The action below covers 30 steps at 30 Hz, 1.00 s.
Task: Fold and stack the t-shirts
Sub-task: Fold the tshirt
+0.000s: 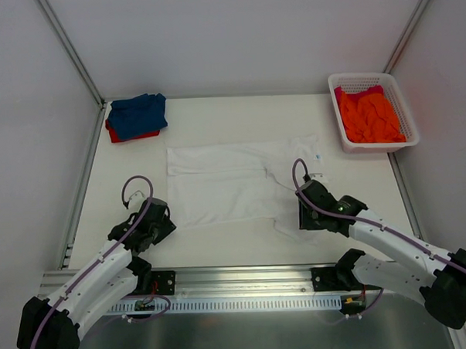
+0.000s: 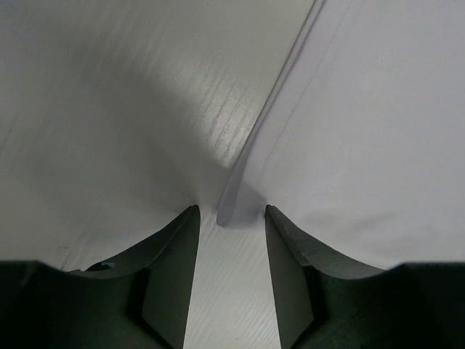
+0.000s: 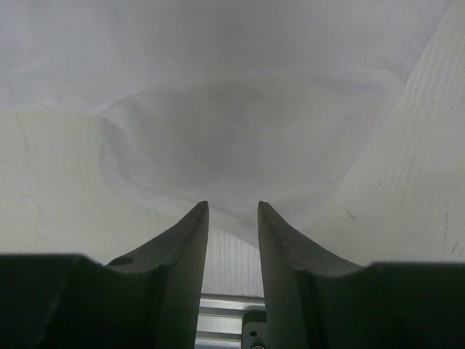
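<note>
A large white t-shirt [image 1: 233, 182] lies spread flat in the middle of the table. My left gripper [image 1: 165, 221] is at its near-left corner. In the left wrist view the gripper [image 2: 230, 209] is open, and the cloth corner [image 2: 236, 207] sits right at the fingertips, with bare table between the jaws. My right gripper [image 1: 303, 216] is at the shirt's near-right sleeve. It is open in the right wrist view [image 3: 232, 205], and the rounded sleeve edge [image 3: 240, 145] reaches its tips. A blue tee [image 1: 139, 111] lies on a red one [image 1: 127, 136] at the back left. An orange tee [image 1: 370, 116] fills the basket.
The white lattice basket [image 1: 404, 109] stands at the back right corner. White walls close the table at the back and both sides. A metal rail [image 1: 237, 279] runs along the near edge between the arm bases.
</note>
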Available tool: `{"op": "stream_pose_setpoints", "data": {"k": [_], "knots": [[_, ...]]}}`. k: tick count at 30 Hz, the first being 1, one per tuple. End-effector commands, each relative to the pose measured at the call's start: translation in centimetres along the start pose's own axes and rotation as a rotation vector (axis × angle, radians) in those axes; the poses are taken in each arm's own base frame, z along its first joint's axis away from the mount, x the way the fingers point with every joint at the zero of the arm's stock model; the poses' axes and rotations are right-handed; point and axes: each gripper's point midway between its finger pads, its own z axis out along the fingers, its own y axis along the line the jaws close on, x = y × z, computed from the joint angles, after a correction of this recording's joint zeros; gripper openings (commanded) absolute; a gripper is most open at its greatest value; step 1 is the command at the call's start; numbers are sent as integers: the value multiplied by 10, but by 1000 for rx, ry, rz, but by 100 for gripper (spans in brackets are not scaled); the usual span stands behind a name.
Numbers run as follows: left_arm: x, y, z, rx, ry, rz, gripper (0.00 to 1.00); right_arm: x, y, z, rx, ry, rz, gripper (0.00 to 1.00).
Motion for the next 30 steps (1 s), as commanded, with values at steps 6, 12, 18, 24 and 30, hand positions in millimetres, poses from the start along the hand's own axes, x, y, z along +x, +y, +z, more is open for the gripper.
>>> {"op": "stream_pose_setpoints", "data": {"k": [6, 12, 18, 24, 30], "knots": [[2, 8, 4, -28, -18, 0, 35, 0, 0, -7, -10, -8, 15, 37], [1, 9, 7, -36, -30, -12, 34, -3, 0, -11, -12, -15, 17, 37], [1, 10, 9, -39, -34, -24, 17, 1, -5, -14, 2, -13, 22, 37], [3, 11, 11, -51, -29, -20, 0, 14, -14, -16, 23, 2, 42, 37], [2, 11, 11, -47, -36, -21, 0, 29, -24, -18, 57, 35, 61, 38]]}}
